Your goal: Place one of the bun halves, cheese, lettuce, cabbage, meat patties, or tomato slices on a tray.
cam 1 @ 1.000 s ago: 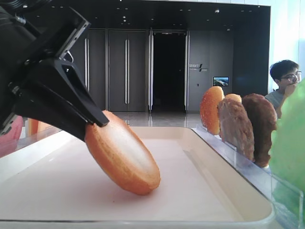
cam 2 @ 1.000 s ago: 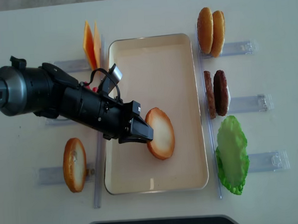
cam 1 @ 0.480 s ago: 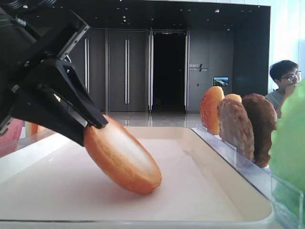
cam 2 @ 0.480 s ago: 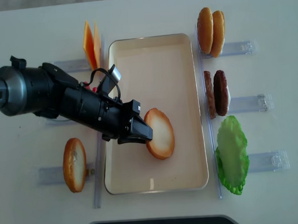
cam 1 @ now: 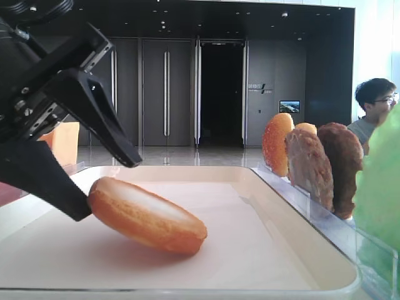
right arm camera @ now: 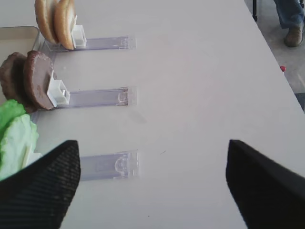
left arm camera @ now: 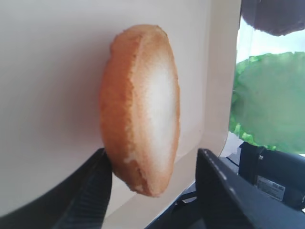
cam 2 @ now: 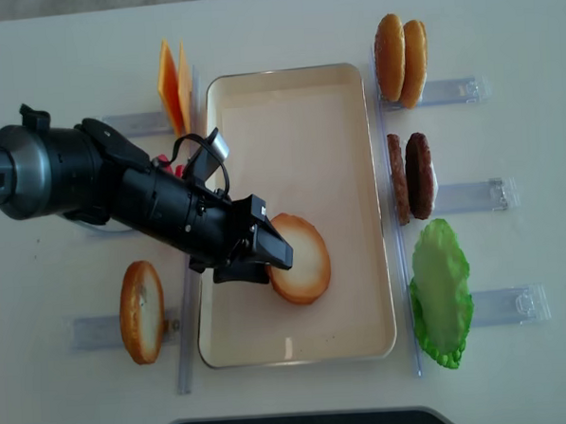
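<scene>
With the black left gripper (cam 2: 266, 258) spread apart, draw back toward nine o'clock so the round golden-brown bun half (cam 2: 300, 259) settles flat on the cream-white rectangular tray (cam 2: 296, 93).

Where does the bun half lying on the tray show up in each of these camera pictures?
Low exterior view: bun half lower left, tilted on the tray.
Right wrist view: not in it.
Left wrist view: bun half centre.
Overhead exterior view: bun half at centre.
Shared landmark: green lettuce, right of the tray.
</scene>
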Robot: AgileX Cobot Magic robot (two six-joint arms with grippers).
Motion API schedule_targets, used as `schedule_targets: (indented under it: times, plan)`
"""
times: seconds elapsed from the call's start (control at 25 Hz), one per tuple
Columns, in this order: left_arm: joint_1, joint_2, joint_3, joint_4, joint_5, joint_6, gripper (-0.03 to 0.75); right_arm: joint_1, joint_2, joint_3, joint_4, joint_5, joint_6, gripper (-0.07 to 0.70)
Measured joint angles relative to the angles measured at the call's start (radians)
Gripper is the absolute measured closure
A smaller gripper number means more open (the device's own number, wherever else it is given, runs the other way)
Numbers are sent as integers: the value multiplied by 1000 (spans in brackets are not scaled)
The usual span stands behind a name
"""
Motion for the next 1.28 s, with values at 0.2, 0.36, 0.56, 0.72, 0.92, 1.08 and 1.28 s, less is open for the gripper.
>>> schedule_targets:
  times: [0.2, 0.36, 0.56, 0.72, 0.92, 1.08, 1.28]
  plan:
    - [0, 0, 0, 81, 0, -54, 275, 0, 0, 0, 0, 0, 0, 42]
    - [0, 0, 0, 99, 1, -74, 274, 0, 0, 0, 0, 0, 0, 42]
    - [0, -10, 0, 105, -18, -98, 274, 0, 0, 0, 0, 0, 0, 42]
    - [0, -57, 0, 107, -25, -120, 274, 0, 0, 0, 0, 0, 0, 42]
    - [0, -142, -20, 113, -25, -140, 274, 0, 0, 0, 0, 0, 0, 42]
    - [0, -201, -71, 180, -25, -200, 274, 0, 0, 0, 0, 0, 0, 42]
    - [0, -214, -189, 391, 13, -347, 274, 0, 0, 0, 0, 0, 0, 42]
